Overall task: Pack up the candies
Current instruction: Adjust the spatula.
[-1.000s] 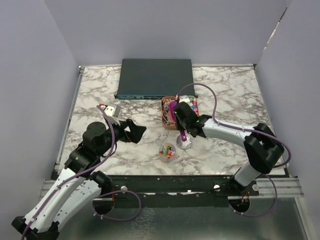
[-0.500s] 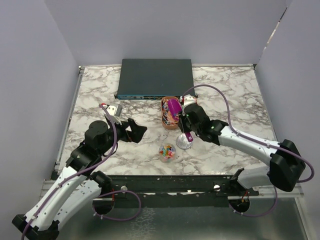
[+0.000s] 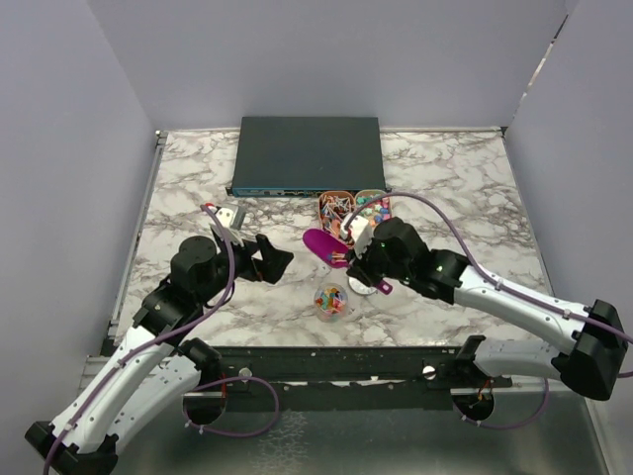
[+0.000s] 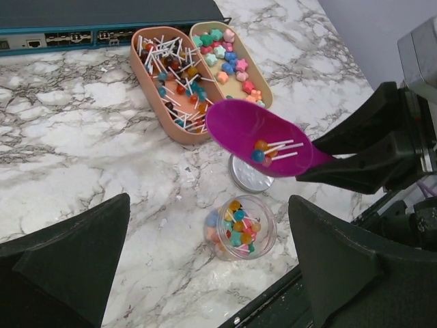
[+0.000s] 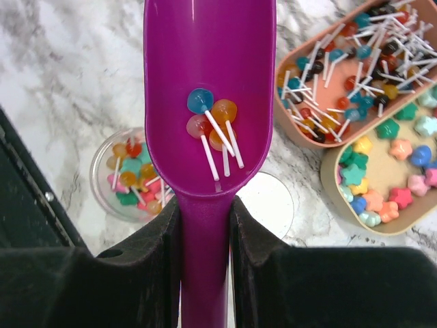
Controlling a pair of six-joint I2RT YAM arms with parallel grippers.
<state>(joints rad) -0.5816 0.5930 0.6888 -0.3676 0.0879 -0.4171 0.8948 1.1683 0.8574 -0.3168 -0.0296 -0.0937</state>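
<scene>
Scoop [image 5: 205,82] position: the purple scoop was raised off the table [image 3: 465,198] on the far side of the jar [image 4: 240,229], with its bowl not directly over the jar's mouth. The right gripper [image 5: 205,225] was clamped on the scoop handle, one black finger [image 5: 157,239] pressed against each side of it.

Candies [image 5: 212,119] in the scoop: a small cluster of round sweets on white sticks, in blue, orange and pink, lay near the handle end of the bowl. The bowl looked close to level, and the wrist view showed no sweet at its lip.

Jar contents: the clear jar stood upright near the front edge of the table and held more candies of mixed colours, covering its bottom. How high the fill reached could not be told.

Lid [image 4: 247,179]: a round silver lid lay flat just right of the jar and slightly beyond it, below the scoop handle.

Orange tray [image 3: 334,210]: this oval tray lay beyond the jar and held many stick candies. A beige tray [image 3: 374,206] of star-shaped sweets lay against its right side.

Box [image 3: 307,153]: a flat dark box lay well beyond the jar, behind both trays.

Left gripper [image 3: 272,259]: it hovered left of the jar, well apart from it, with its jaws spread wide and nothing between them.
</scene>
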